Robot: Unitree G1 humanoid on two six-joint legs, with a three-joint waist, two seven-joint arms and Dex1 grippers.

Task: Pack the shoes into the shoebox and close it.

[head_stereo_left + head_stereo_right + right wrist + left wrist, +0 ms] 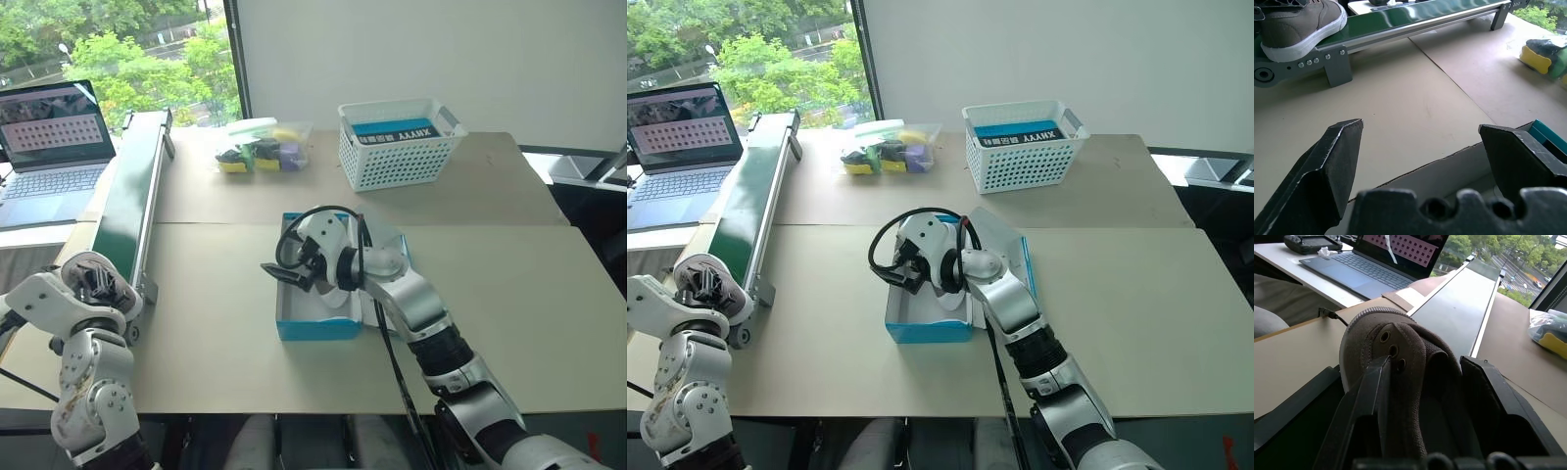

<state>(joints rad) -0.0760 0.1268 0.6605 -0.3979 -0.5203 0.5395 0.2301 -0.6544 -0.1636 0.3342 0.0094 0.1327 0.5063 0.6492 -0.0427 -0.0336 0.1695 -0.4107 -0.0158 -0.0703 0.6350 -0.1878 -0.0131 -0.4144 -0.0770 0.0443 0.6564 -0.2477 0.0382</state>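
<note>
1. The left gripper (1425, 396) is at the near end of the green conveyor (127, 211), at the desk's left edge. Its jaws pinch a grey shoe (1396, 367), one finger (1371, 396) against each outer side and the opening between them.
2. From the right wrist camera the shoe (1298, 24) rests on the belt's end, its whitish sole on the green surface.
3. The right gripper (291, 266) hovers over the blue shoebox (318, 328) mid-desk, jaws spread wide with nothing between them.
4. The box stands open, white inside, its flap lying open to the right side. What lies inside is hard to make out behind the arm.
5. A white basket (397, 147) and a clear tub (263, 147) sit at the far side; a laptop (49, 147) stands left of the conveyor.
</note>
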